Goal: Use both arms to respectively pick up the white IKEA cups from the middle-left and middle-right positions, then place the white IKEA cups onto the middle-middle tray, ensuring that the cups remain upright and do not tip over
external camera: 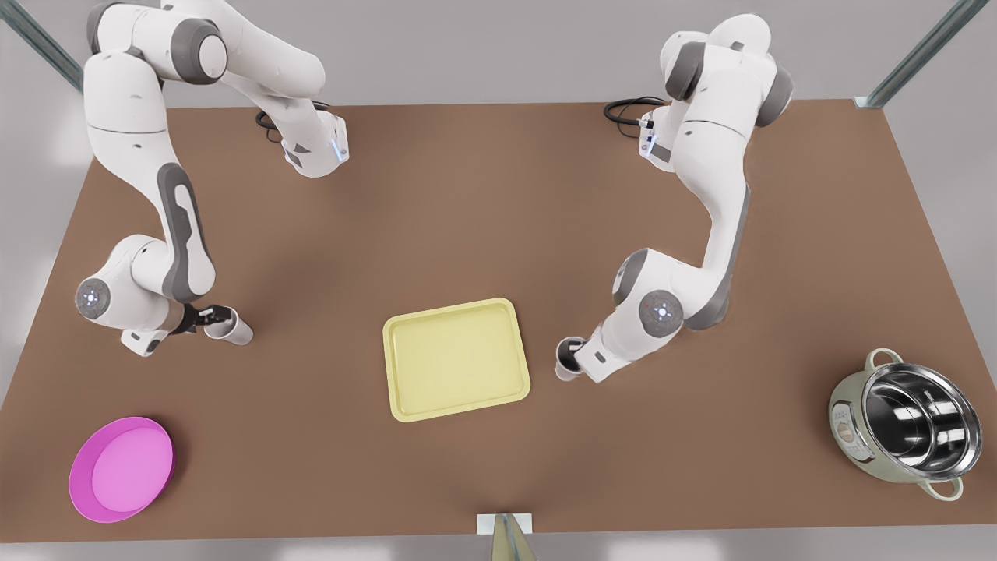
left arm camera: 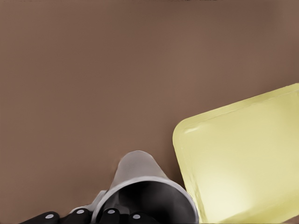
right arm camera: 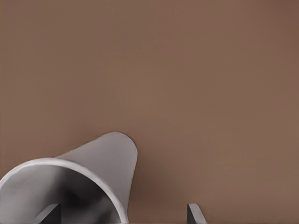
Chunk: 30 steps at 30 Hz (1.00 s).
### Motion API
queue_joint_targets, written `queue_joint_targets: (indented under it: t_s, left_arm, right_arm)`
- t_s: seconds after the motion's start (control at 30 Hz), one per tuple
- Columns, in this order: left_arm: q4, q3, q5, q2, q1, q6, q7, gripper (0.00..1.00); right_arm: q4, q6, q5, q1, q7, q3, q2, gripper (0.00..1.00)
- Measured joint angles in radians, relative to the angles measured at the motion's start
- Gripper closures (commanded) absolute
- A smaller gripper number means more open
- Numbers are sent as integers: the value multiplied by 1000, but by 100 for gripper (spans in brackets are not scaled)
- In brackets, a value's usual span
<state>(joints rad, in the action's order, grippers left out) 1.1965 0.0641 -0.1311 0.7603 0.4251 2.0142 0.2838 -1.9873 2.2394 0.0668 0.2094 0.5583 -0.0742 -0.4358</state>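
Observation:
The pale yellow tray [external camera: 456,358] lies mid-table. One white IKEA cup [external camera: 565,372] stands upright just off the tray's edge on the front view's right. My left gripper [external camera: 574,360] is shut on its rim. In the left wrist view that gripper [left arm camera: 95,212] pinches the wall of the cup [left arm camera: 135,168], with the tray [left arm camera: 243,158] close beside it. The other cup [external camera: 234,331] stands far off on the front view's left. There my right gripper [external camera: 214,318] is open. Its fingertips [right arm camera: 194,212] straddle one wall of that cup [right arm camera: 103,158] in the right wrist view.
A round magenta dish [external camera: 121,467] sits near the front corner on the front view's left. A steel pot [external camera: 907,421] stands near the front corner on the right. Bare brown table [external camera: 498,195] stretches behind the tray, between the two arm bases.

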Motion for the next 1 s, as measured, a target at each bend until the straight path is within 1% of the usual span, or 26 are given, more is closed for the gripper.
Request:
queue_joint_targets:
  t_s: [0.07, 0.1, 0.13, 0.17, 0.3, 0.33, 0.37, 0.4, 0.43, 0.47, 0.53, 0.57, 0.6, 0.67, 0.8, 0.83, 0.9, 0.93, 1.0]
  left_arm:
    - [-114, 6, 7, 81, 69, -15, 70, 79]
    - [-150, 17, 9, 110, 87, -17, 107, 79]
    - [-171, 25, 11, 132, 101, -20, 142, 79]
    - [-182, 30, 11, 148, 109, -21, 176, 79]
    - [-192, 53, 13, 199, 139, -18, 296, 79]
    - [-192, 54, 13, 209, 142, -14, 324, 79]
    - [-191, 55, 13, 217, 144, -10, 350, 79]
    - [-191, 55, 12, 223, 145, -6, 375, 79]
    - [-191, 60, 12, 227, 146, -1, 398, 64]
    - [-190, 63, 10, 229, 147, 3, 419, 64]
    - [-190, 65, 9, 231, 147, 10, 459, 53]
    - [-189, 66, 9, 232, 147, 14, 477, 33]
    - [-188, 66, 8, 233, 147, 17, 494, 0]
    - [-188, 66, 6, 228, 141, 19, 524, 0]
    - [-188, 67, 3, 193, 129, -8, 574, 0]
    - [-189, 69, 3, 154, 113, -42, 586, 0]
    - [-191, 79, 5, -3, 18, -164, 604, 0]
    - [-193, 80, 23, -79, -48, -236, 599, 0]
    - [-196, 78, 81, -176, -209, -378, 545, 0]
  right_arm:
    - [-4, 17, 0, -1, 9, 0, -3, 0]
    - [-4, 24, 0, -1, 14, 1, -5, 6]
    - [-2, 30, -1, 0, 18, 1, -11, 17]
    - [0, 35, -1, 1, 23, 1, -16, 33]
    - [6, 55, -1, 2, 43, 2, -33, 51]
    - [8, 59, -1, 1, 49, 2, -35, 58]
    - [10, 62, -1, -1, 55, 3, -34, 68]
    - [12, 66, -1, -6, 60, 3, -33, 74]
    - [16, 68, -1, -13, 65, 3, -31, 78]
    - [22, 69, 0, -19, 70, 4, -29, 79]
    - [35, 68, 1, -33, 81, 4, -24, 79]
    - [51, 64, 2, -43, 87, 4, -22, 79]
    - [65, 60, 2, -55, 91, 4, -19, 79]
    - [101, 49, 4, -111, 93, 3, -10, 79]
    - [149, 19, 30, -312, 49, 4, -3, 79]
    - [151, 15, 43, -368, 29, 4, -3, 79]
    - [161, 14, 73, -460, -17, 4, -8, 79]
    - [164, 18, 85, -508, -45, 4, -9, 79]
    - [192, 29, 101, -599, -112, 4, -28, 79]
